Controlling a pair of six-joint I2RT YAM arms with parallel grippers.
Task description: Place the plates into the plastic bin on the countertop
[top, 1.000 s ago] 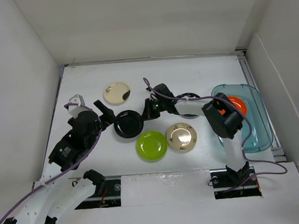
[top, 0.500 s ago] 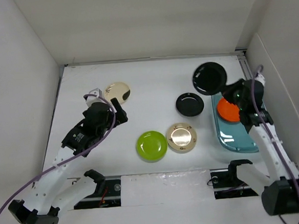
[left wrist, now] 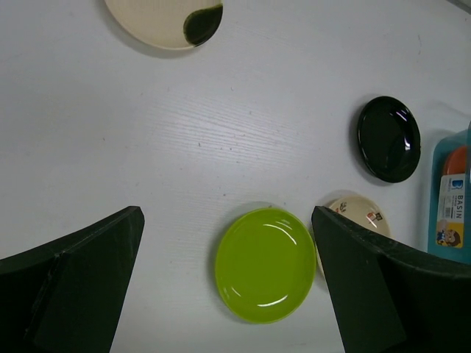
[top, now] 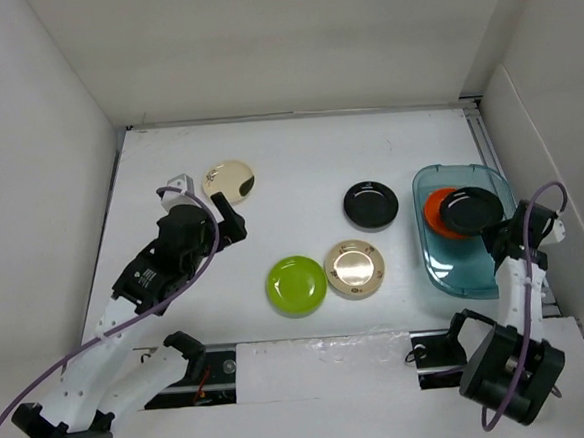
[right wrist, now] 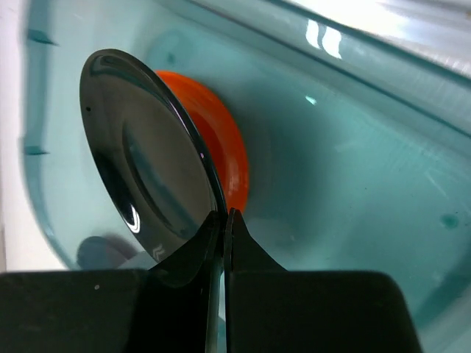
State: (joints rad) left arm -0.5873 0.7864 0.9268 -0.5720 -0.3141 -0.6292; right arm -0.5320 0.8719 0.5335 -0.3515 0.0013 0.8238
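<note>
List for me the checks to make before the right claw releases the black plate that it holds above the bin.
1. Right claw shut on the rim of the held black plate: ok.
2. Held black plate inside the outline of the plastic bin, seen from the top: ok.
3. Landing spot: an orange plate lies in the bin under it: ok.
4. Gap between the held black plate and the orange plate small enough for a soft drop: cannot tell.
5. Left claw open, holding nothing, well apart from the bin: ok.
</note>
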